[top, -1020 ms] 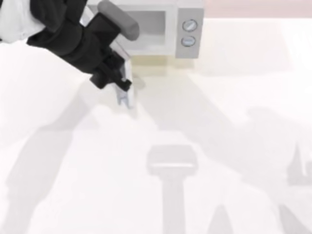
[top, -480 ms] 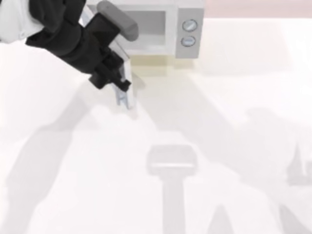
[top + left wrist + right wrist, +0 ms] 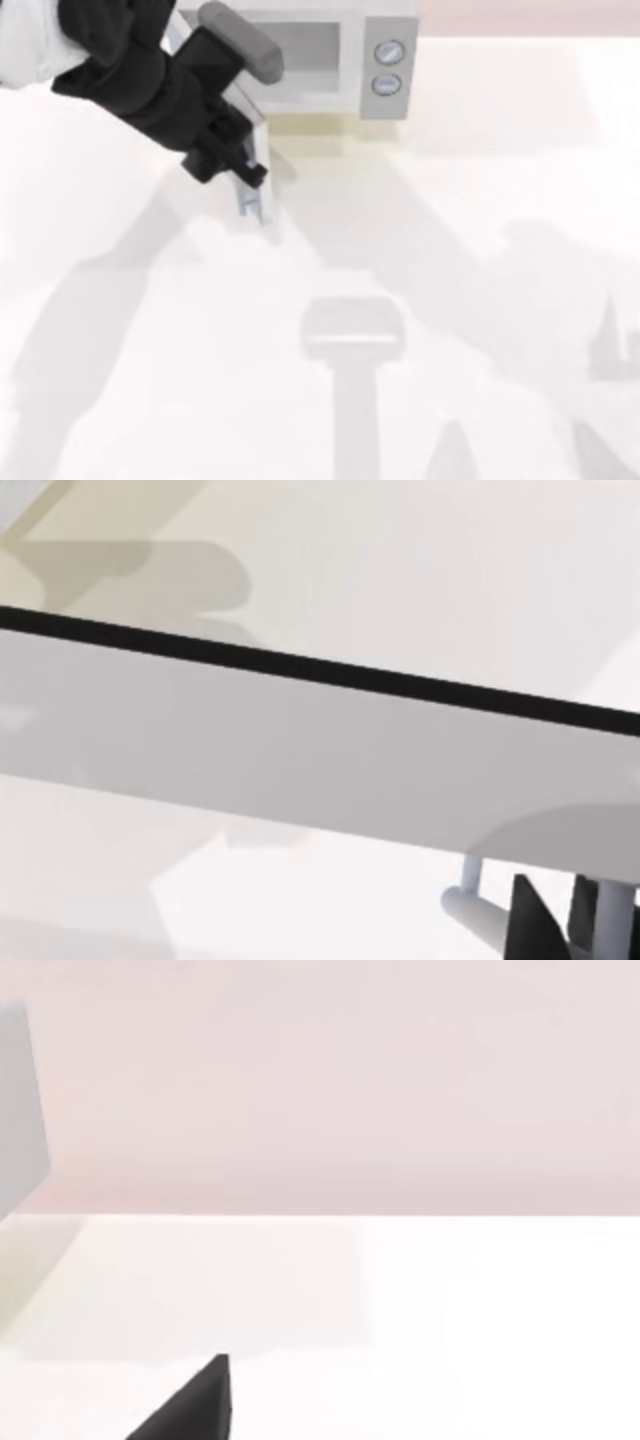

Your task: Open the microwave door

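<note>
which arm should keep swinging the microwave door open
Left. The left gripper is at the microwave door's outer edge, beside its handle, with the microwave already partly open. The right arm is out of the top view.

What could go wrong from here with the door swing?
The left end effector grips the microwave door only at its handle edge, so it may slip off. The door already stands swung out; pulling on could drag the light microwave across the table.

Left arm (image 3: 130,80): black w/ white link, grey cylinder, black fingers (image 3: 250,200).
</note>
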